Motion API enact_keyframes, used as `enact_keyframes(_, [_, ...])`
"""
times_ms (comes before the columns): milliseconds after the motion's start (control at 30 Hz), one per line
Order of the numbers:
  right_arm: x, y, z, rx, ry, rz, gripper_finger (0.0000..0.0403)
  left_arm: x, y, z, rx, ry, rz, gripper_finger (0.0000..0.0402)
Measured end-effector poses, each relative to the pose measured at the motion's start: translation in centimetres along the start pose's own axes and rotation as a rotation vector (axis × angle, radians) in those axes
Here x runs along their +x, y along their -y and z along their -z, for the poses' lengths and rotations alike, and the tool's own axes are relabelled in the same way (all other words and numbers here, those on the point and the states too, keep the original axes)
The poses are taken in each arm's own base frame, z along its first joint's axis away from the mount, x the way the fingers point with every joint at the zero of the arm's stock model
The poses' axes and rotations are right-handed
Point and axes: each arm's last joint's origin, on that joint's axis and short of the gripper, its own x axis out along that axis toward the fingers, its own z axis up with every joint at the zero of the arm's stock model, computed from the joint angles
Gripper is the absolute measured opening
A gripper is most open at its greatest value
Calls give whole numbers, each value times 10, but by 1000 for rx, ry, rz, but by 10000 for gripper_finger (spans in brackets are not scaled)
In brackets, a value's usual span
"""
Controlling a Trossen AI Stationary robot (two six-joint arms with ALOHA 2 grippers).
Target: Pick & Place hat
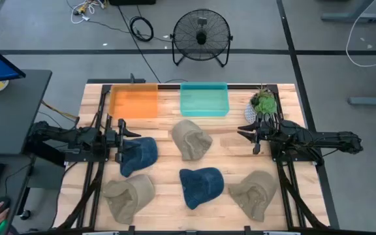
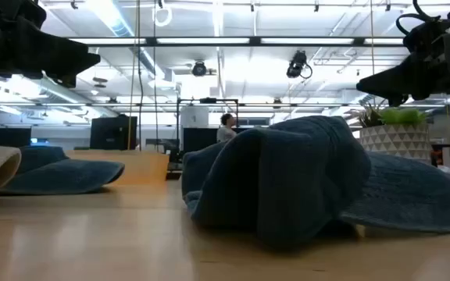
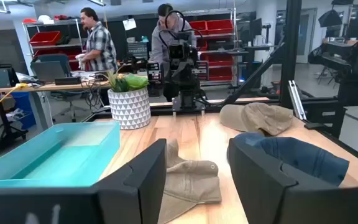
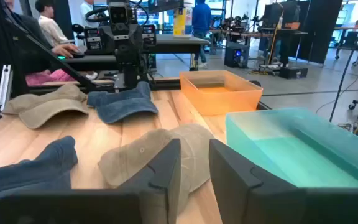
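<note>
Five hats lie flat on the wooden table: a blue hat (image 1: 141,155) at the left, a tan hat (image 1: 191,138) in the middle, a second blue hat (image 1: 201,186) near the front, and two tan hats (image 1: 129,196) (image 1: 253,192) at the front corners. My left gripper (image 1: 126,134) (image 3: 197,180) is open and hovers by the left blue hat (image 3: 303,158), pointing at the middle tan hat (image 3: 191,177). My right gripper (image 1: 245,135) (image 4: 194,165) is open and raised, facing the same tan hat (image 4: 148,155) from the right. In the low view both arms hang high on either side of the front blue hat (image 2: 303,179).
An orange bin (image 1: 134,101) and a teal bin (image 1: 204,100) stand side by side at the far edge, with a potted plant (image 1: 263,104) to their right. A floor fan (image 1: 201,36) stands beyond the table. People work at benches in the room behind.
</note>
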Motion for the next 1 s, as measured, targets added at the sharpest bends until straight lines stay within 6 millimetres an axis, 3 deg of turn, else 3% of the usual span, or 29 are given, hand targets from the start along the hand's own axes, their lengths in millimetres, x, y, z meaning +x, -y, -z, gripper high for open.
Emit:
enact_keyframes(233, [0, 0, 0, 49, 0, 1, 86, 0, 0, 0, -7, 1, 0, 177])
enact_keyframes(700, [0, 0, -3, 39, 30, 1, 86, 0, -3, -5, -211, 45, -75, 177])
enact_keyframes(867, [-2, 0, -19, 40, 202, 2, 86, -3, -6, -33, -218, 63, -125, 177])
enact_keyframes(1000, [-3, 1, -29, 25, 253, 5, 86, -4, -10, -55, -274, -77, -211, 177])
